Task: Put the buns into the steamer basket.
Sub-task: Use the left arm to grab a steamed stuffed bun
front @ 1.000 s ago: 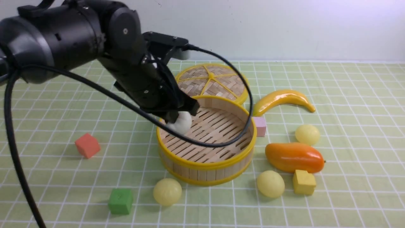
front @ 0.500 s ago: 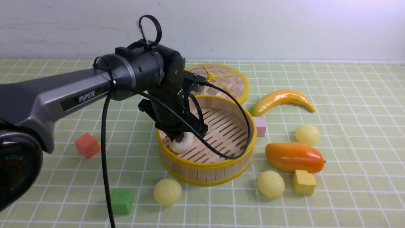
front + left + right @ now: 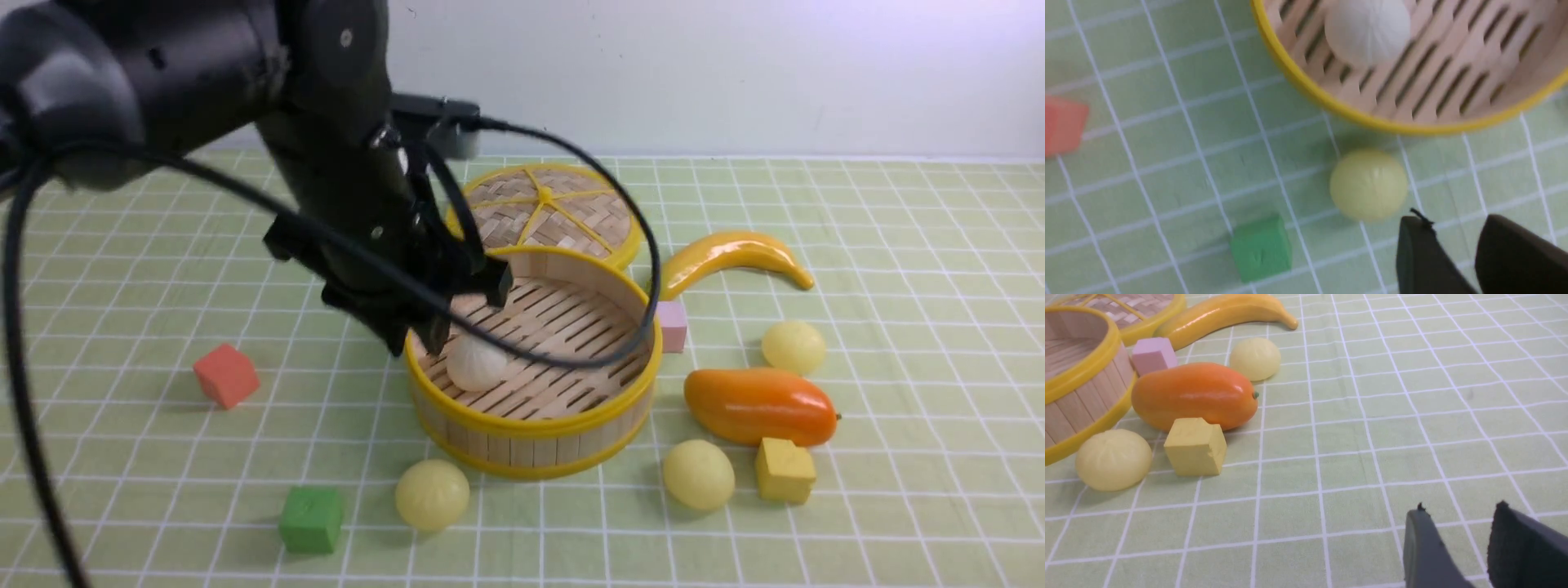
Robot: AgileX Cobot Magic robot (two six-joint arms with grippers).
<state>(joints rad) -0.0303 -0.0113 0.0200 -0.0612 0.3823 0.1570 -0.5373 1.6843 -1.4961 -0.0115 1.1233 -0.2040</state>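
In the front view, the black left arm (image 3: 326,163) hides the far-left wall of the round bamboo steamer basket (image 3: 531,445) and the left rim of the flat woven disc with yellow spokes (image 3: 563,216). The left wrist view is blurred; its edge cuts off the red cube (image 3: 1063,124) and the basket. The right wrist view's edge crops basket and disc.

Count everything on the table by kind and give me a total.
Buns: 4, white bun in the basket, yellow buns outside it
Cubes: 4, red cube, green cube, pink cube, yellow cube
Fruit: 2, banana, mango
Steamer basket: 1
Woven lid: 1
Total: 12
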